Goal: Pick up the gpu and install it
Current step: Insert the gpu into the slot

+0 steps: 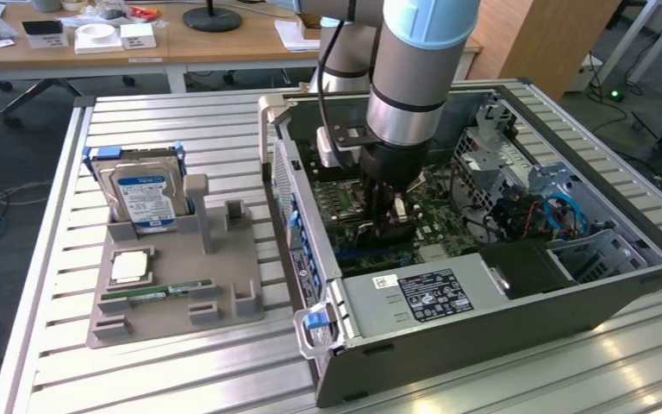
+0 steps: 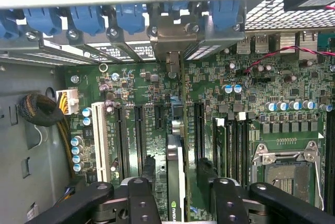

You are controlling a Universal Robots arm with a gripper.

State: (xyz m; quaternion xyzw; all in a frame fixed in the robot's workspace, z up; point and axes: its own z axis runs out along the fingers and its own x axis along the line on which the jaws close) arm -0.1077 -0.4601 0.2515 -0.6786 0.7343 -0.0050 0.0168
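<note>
Gpu (image 2: 175,182) upright on motherboard (image 2: 246,103), between spread jaws, untouched.

— Where's the tray (image 1: 176,297)?
— On the surface (image 1: 135,379), at the exterior view's left of the case (image 1: 515,302).
— And the gpu (image 2: 175,182)?
— Upright on the motherboard (image 2: 251,103) inside the case, between the hand's (image 2: 176,185) spread fingers (image 2: 138,198).

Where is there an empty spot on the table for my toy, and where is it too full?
Free: the slatted table behind the hard drive, and the strip in front of the grey holder tray. Crowded: inside the computer case, where the gripper hangs over the motherboard with the gpu standing between its fingers.
</note>
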